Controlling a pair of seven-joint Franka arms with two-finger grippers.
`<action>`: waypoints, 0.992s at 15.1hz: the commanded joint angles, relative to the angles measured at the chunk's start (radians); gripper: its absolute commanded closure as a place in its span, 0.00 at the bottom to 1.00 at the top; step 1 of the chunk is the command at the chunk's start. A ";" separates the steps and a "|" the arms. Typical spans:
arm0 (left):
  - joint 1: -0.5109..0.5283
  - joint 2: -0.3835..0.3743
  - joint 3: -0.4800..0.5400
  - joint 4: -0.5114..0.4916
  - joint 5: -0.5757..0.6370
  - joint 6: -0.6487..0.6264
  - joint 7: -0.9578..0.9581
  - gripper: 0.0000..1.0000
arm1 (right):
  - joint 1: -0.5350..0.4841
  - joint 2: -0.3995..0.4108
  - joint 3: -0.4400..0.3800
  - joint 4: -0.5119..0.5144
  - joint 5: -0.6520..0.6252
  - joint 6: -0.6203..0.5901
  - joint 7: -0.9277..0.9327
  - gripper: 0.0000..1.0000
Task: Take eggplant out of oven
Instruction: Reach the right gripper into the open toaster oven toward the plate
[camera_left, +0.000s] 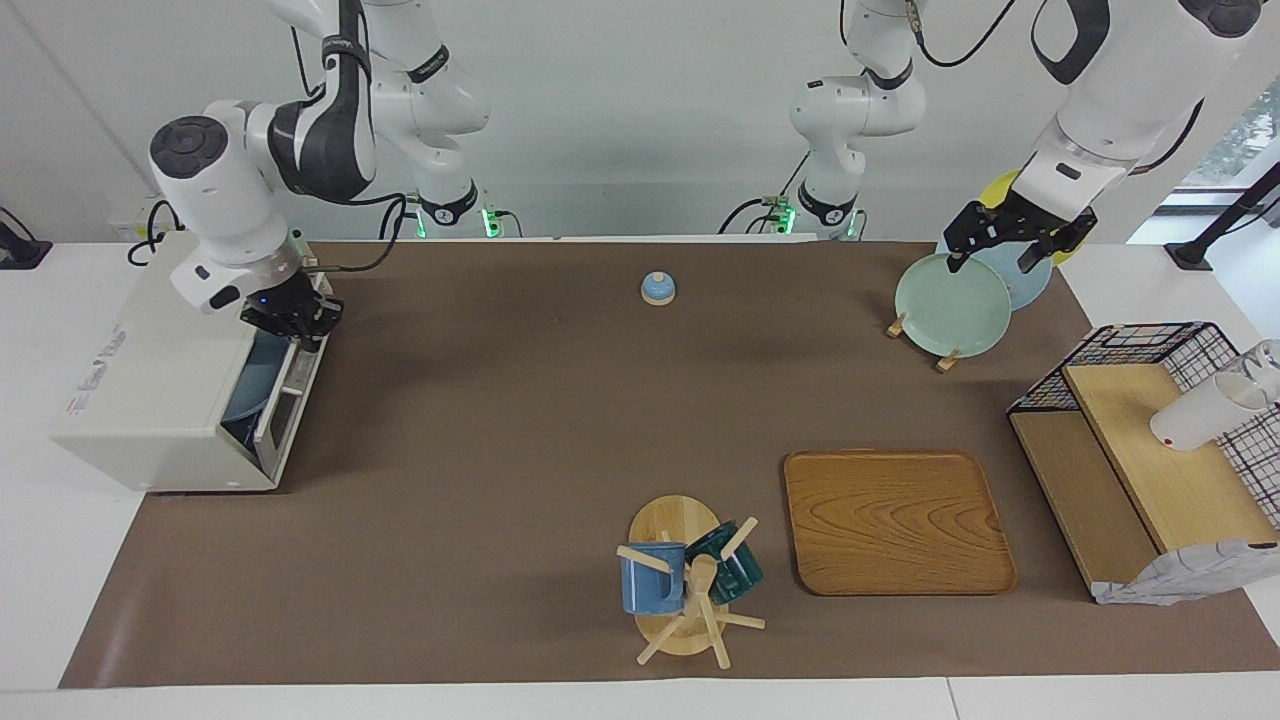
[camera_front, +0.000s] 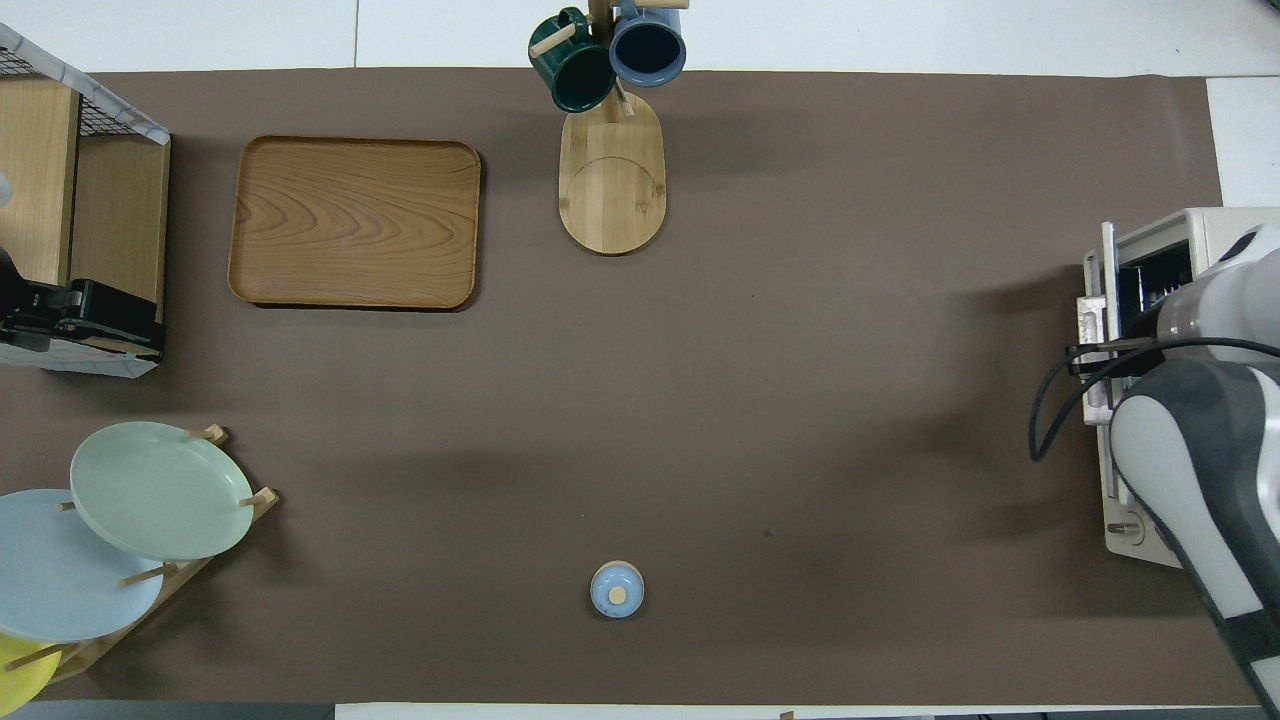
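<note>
The off-white oven (camera_left: 150, 390) stands at the right arm's end of the table and also shows in the overhead view (camera_front: 1150, 290). Its door (camera_left: 290, 400) stands ajar, tilted out at the top. Through the gap something blue (camera_left: 248, 392) shows inside. The eggplant is hidden. My right gripper (camera_left: 296, 322) is at the top edge of the door, by the handle. My left gripper (camera_left: 992, 262) is open and empty, up in the air near the plate rack at the left arm's end.
A rack holds a green plate (camera_left: 952, 303), a light blue one and a yellow one. A small blue lidded pot (camera_left: 657, 288) sits near the robots. A wooden tray (camera_left: 898, 520), a mug tree (camera_left: 690, 580) and a wire shelf (camera_left: 1140, 450) stand farther out.
</note>
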 joint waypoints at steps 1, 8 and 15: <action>0.006 -0.014 -0.007 -0.006 0.020 -0.010 -0.007 0.00 | 0.009 0.080 -0.006 -0.023 -0.008 0.123 0.031 1.00; 0.006 -0.014 -0.007 -0.006 0.020 -0.010 -0.007 0.00 | 0.057 0.158 -0.004 -0.091 -0.008 0.296 0.088 1.00; 0.006 -0.014 -0.007 -0.006 0.020 -0.010 -0.007 0.00 | 0.158 0.196 -0.003 -0.079 0.031 0.289 0.215 1.00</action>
